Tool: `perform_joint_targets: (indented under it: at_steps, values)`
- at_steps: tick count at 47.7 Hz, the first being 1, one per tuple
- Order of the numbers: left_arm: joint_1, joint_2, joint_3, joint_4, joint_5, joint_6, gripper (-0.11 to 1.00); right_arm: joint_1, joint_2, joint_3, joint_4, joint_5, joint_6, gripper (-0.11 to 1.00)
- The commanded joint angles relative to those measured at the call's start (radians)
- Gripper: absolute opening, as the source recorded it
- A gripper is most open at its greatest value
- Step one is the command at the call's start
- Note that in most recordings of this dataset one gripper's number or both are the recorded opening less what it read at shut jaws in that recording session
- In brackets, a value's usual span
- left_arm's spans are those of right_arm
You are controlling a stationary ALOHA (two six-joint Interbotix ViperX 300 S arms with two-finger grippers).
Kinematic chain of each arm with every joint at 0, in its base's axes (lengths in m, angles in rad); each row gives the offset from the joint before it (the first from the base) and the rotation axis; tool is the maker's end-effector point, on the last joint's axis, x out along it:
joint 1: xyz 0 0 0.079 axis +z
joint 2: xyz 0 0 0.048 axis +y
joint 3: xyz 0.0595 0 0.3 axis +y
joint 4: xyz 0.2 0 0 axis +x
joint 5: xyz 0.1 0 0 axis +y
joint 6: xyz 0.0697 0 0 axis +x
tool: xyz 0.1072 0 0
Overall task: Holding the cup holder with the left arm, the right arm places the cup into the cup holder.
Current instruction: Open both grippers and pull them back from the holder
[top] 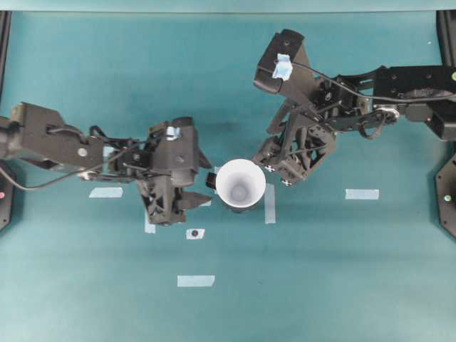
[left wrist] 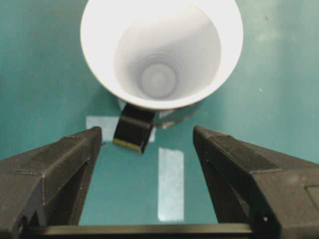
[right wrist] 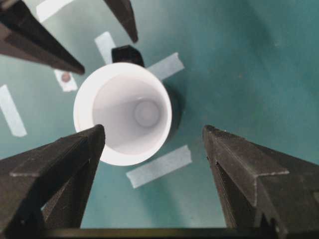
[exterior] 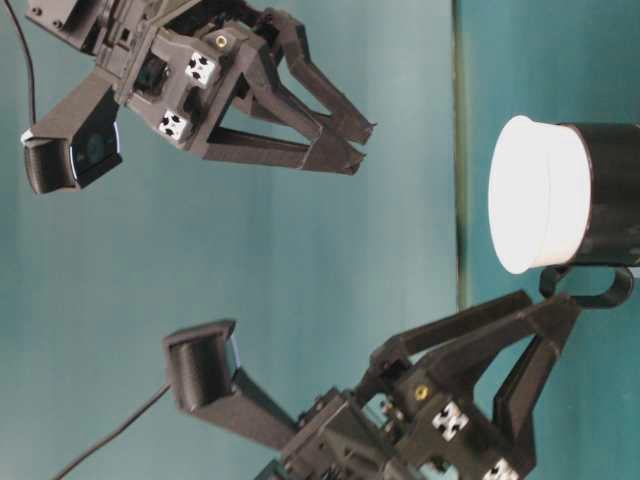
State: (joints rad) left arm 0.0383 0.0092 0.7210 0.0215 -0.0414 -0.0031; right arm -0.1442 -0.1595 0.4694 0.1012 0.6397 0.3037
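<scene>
The white cup (top: 241, 184) sits inside the black cup holder (top: 238, 209); only the holder's lower wall and its small side handle (top: 211, 179) show past the rim. My left gripper (top: 204, 182) is open just left of the handle, fingers either side of it without touching. In the left wrist view the handle (left wrist: 133, 128) lies ahead of the open left gripper (left wrist: 147, 134), below the cup (left wrist: 162, 50). My right gripper (top: 278, 171) is open, raised to the right of the cup (right wrist: 124, 112), holding nothing. At table level the right gripper (exterior: 362, 148) hangs clear of the cup (exterior: 540, 195).
Pale tape strips lie on the teal table: one right of the holder (top: 269, 203), one far right (top: 362, 194), one at left (top: 105, 192), one in front (top: 196, 281). A small taped mark (top: 194, 233) sits near the left gripper.
</scene>
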Motion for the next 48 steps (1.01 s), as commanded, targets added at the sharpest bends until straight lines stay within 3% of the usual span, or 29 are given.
perform_joint_targets:
  at_steps: [1,48]
  values:
    - [-0.005,-0.048,-0.002,0.002,-0.003,-0.002,0.85,0.009,-0.052,-0.009,0.002,-0.006,0.000,0.86]
    - [-0.009,-0.081,0.014,0.002,0.003,-0.006,0.85,0.017,-0.075,0.014,0.002,-0.046,0.006,0.86]
